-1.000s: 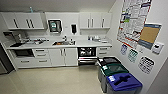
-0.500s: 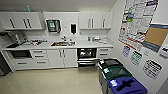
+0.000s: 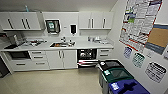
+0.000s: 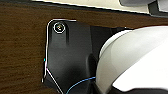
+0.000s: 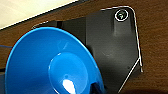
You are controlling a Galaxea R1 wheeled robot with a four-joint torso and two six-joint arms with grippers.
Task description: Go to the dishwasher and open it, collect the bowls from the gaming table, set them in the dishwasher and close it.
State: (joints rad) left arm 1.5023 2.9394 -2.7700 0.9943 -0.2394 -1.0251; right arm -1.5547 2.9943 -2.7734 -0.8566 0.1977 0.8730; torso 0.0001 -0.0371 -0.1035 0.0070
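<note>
The dishwasher (image 3: pixel 86 57) sat built into the white lower cabinets at the far wall, right of the double cabinet doors (image 3: pixel 63 59), with its door lowered and a dark interior with racks showing above the steel front. Over it ran the white worktop (image 3: pixel 82 45), carrying a sink (image 3: pixel 62 44) and small clutter too blurred to name. White wall cabinets (image 3: pixel 96 21) hung above, with a dark dispenser (image 3: pixel 73 29) on the wall between them. Near the right wall stood bins, one with a green lid (image 3: pixel 117 74) and one with a blue lid (image 3: pixel 128 88), under posters (image 3: pixel 138 21).

In the right wrist view, a bright blue bowl (image 5: pixel 47 62) showed large against the dark plate; whether the right end effector pinched it could not be told. In the left wrist view, a white rounded object (image 4: pixel 135 60) loomed close; the left end effector's state could not be told either.
</note>
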